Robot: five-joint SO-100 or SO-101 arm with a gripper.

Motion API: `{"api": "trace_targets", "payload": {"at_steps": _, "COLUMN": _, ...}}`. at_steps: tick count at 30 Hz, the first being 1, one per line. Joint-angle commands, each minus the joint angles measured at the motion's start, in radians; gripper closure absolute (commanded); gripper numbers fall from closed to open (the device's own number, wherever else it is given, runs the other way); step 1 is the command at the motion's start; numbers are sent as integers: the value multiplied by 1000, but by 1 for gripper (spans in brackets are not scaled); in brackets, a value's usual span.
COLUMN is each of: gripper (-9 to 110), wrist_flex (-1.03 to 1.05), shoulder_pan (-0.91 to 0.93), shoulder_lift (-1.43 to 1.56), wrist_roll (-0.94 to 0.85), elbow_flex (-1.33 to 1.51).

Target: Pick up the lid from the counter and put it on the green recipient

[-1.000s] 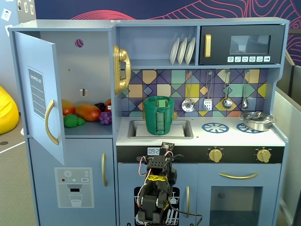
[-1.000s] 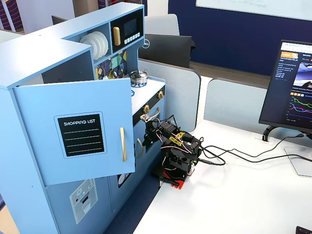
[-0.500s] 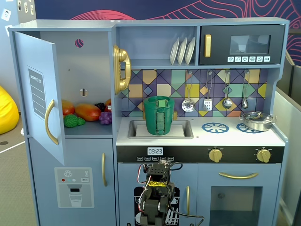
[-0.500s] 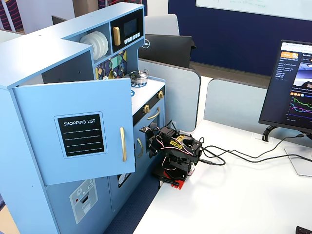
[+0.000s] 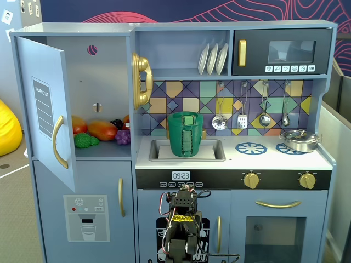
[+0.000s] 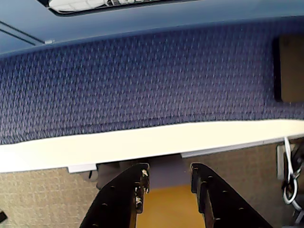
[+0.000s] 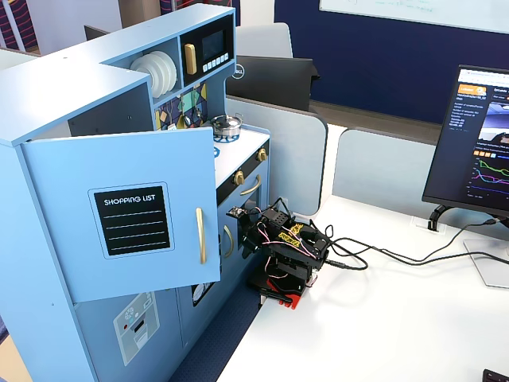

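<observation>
while folded low, empty hand [image 6: 167,173] over carpet [image 6: 142,85]

A small black robot arm [image 7: 288,251] sits folded on a white table [image 7: 382,318], right next to a blue toy kitchen [image 7: 95,103] with its door [image 7: 119,211] open.

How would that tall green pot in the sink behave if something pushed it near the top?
The green pot is tall for its width, so a high push would probably tip it rather than slide it. It looks like hollow plastic, so likely light and stiff. The sink rim around it might catch its base and make toppling easier.
</observation>
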Motion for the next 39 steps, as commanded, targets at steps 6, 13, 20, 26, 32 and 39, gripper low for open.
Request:
{"api": "trace_targets", "payload": {"at_steps": 6, "gripper": 100, "wrist_flex": 172, "shoulder_pan": -21, "shoulder_lift": 2, "wrist_roll": 138, "elbow_flex": 3}}
{"api": "trace_targets", "payload": {"at_steps": 13, "gripper": 99, "wrist_flex": 173, "shoulder_pan": -43, "shoulder_lift": 2, "wrist_roll": 138, "elbow_flex": 3}}
{"api": "trace_targets", "payload": {"at_steps": 20, "gripper": 99, "wrist_flex": 173, "shoulder_pan": -54, "shoulder_lift": 2, "wrist_roll": 138, "elbow_flex": 3}}
{"api": "trace_targets", "payload": {"at_steps": 26, "gripper": 99, "wrist_flex": 173, "shoulder_pan": -54, "shoulder_lift": 2, "wrist_roll": 138, "elbow_flex": 3}}
{"api": "trace_targets", "payload": {"at_steps": 32, "gripper": 99, "wrist_flex": 173, "shoulder_pan": -54, "shoulder_lift": 2, "wrist_roll": 138, "elbow_flex": 3}}
{"api": "trace_targets", "payload": {"at_steps": 39, "gripper": 99, "wrist_flex": 173, "shoulder_pan": -54, "shoulder_lift": 2, "wrist_roll": 138, "elbow_flex": 3}}
